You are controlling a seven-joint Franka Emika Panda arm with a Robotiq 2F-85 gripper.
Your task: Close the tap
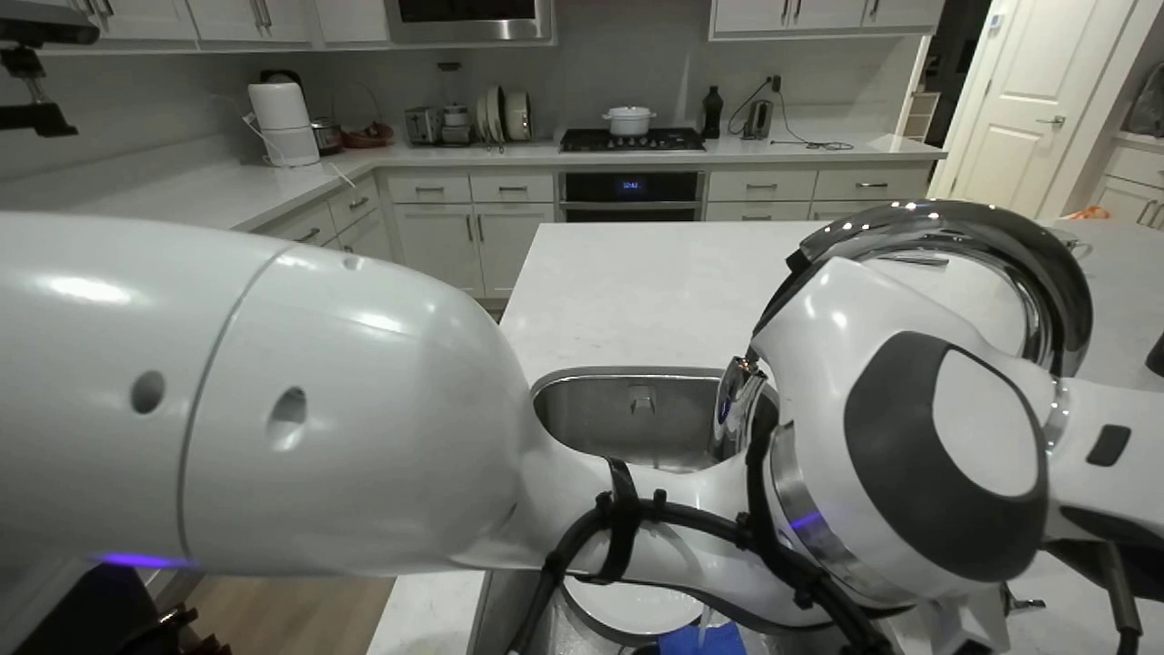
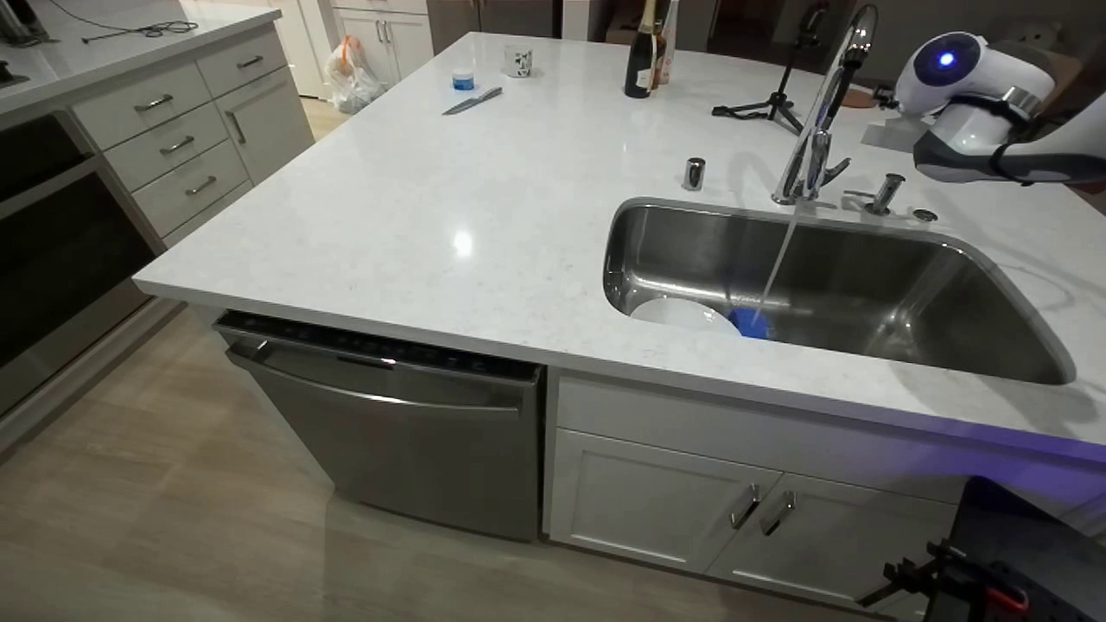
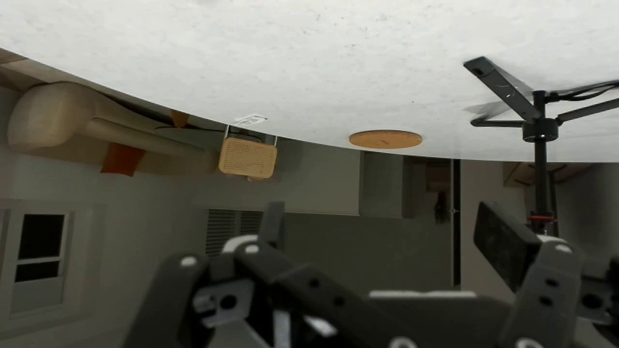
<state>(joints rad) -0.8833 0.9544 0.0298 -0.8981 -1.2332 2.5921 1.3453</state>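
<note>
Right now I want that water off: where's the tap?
In an exterior view, the tap stands upper right, behind the sink, between a chrome cylinder and a short chrome fitting.

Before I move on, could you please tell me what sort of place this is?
Most likely a home kitchen: a chrome tap runs into a steel sink, a white pot sits on the cooktop, and an oven is built in below it.
</note>
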